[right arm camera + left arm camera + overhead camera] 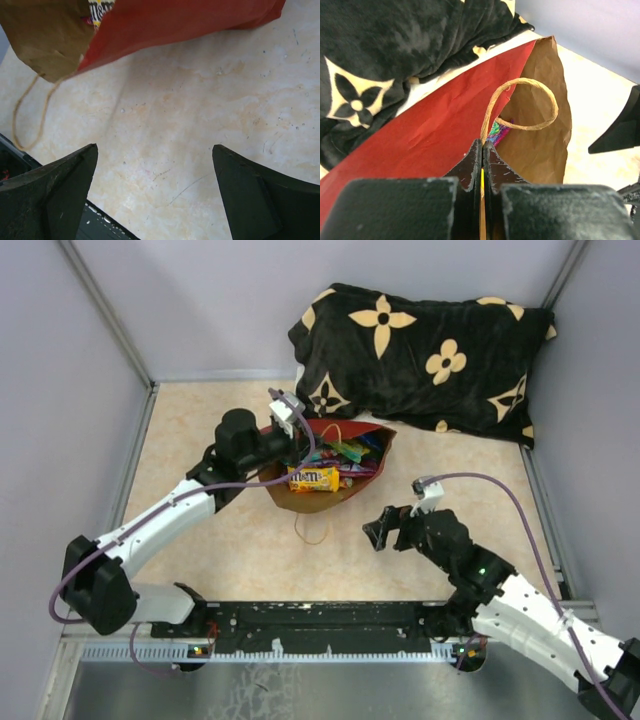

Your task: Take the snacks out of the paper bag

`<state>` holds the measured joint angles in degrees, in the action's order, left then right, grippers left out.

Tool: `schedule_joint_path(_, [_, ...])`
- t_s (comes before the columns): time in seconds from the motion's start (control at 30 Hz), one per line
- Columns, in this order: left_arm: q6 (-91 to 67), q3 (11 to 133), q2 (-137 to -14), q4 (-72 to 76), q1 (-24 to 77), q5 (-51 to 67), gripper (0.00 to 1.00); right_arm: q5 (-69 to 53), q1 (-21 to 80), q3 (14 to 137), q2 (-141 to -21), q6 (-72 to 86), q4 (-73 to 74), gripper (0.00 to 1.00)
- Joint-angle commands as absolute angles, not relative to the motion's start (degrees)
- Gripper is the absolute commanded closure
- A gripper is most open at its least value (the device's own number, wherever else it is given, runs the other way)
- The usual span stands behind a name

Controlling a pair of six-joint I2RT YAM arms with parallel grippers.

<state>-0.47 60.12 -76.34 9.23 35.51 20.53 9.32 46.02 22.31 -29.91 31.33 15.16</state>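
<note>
- Beige marbled surface [230, 550] between grey walls; a black flower-patterned pillow [420, 350] lies at the far side, just behind the paper bag.
- The red paper bag [303, 502] lies near the middle, its mouth facing the arms and its brown inside showing.
- The snacks are all inside it. A yellow M&M's pack [313, 479] sits at the mouth, and green, purple and other glossy packets [352, 452] are piled deeper in.
- The left tool [482, 150] is fully closed on one of the bag's looped handles. It seems to hold the mouth open.
- The right tool [155, 152] has its fingers spread wide and holds nothing. It hovers over the bare surface just beside the bag's red wall.
- I judge that the step in hand is the first pick, because no packet lies outside the bag.
- Next, in my judgement, the right tool must enter the mouth low and close on the M&M's pack, which is the nearest. The left grip should not let go, or the mouth may fall shut.
</note>
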Motion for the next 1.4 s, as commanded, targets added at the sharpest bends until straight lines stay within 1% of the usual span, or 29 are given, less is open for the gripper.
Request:
schedule_joint_path(0.0, [-2.97, 57.67, -73.47, 12.85, 37.44, 19.46, 1.0, 11.7, 46.58, 25.71, -27.69, 31.32, 17.21, 0.02])
schedule_joint_path(0.2, [-4.11, 56.61, -72.11, 11.34, 40.77, 19.43, 1.0, 12.2, 46.58, 27.52, -29.24, 32.1, 18.71, 0.03])
schedule_joint_path(0.37, [-4.57, 54.45, -69.88, 10.76, 42.43, 17.79, 1.0, 12.89, 46.6, 30.48, -25.78, 30.19, 19.96, 0.02])
schedule_joint_path(0.57, [-5.22, 48.87, -65.17, 10.58, 43.33, 15.84, 1.0, 12.1, 46.6, 39.12, -25.48, 25.69, 23.43, 0.01])
schedule_joint_path(0.7, [-5.35, 46.16, -62.73, 9.77, 43.33, 14.43, 1.0, 18.23, 46.58, 48.25, -30.78, 20.91, 21.82, 0.01])
schedule_joint_path(0.77, [-5.46, 45.11, -61.8, 9.58, 43.37, 14.15, 1.0, 21.64, 46.29, 53.99, -36.73, 17.88, 20.3, 0.01])
schedule_joint_path(0.83, [-6.06, 44.13, -61.07, 9.86, 43.33, 14.29, 1.0, 20.35, 43.11, 60.01, -44.1, 15.59, 18.7, 0.01])
schedule_joint_path(0.9, [-7.05, 43.3, -60.26, 10.08, 43.41, 14.78, 1.0, 9.15, 32.71, 64.57, -51.54, 17.9, 15.38, 0.01])
schedule_joint_path(0.97, [-7.63, 42.55, -59.63, 10.23, 43.37, 15.9, 1.0, -7.72, 16.59, 67.08, -59.5, 25.28, 7.97, 0.01])
schedule_joint_path(1.0, [-8.05, 42.46, -59.28, 9.9, 43.37, 16.36, 1.0, -12.83, 10.65, 69.56, -64.75, 28.66, 5.24, 0.01])
schedule_joint_path(1.03, [-8.35, 42.44, -58.86, 9.46, 43.46, 16.72, 1.0, -14.55, 6.5, 73.37, -70.18, 29.93, 4.75, 0.01])
schedule_joint_path(1.1, [-8.95, 42.11, -57.6, 8.78, 43.57, 17.43, 1.0, -9.36, 3.53, 83.52, -80.71, 27.04, 8.54, 0.01])
schedule_joint_path(1.17, [-9.53, 40.98, -56.02, 8.75, 43.68, 17.82, 1.0, -3.38, 3.26, 94.68, -90.89, 22.77, 13.86, 0.01])
schedule_joint_path(1.23, [-10.17, 39.11, -54.57, 8.98, 43.76, 17.9, 1.0, -0.66, 3.25, 104.34, -102.58, 19.81, 19.03, 0.01])
schedule_joint_path(1.37, [-12.17, 36.04, -53.14, 9.98, 44.01, 17.98, 1.0, 4.26, 3.23, 121.46, -119.52, 15.94, 25.7, 0.01])
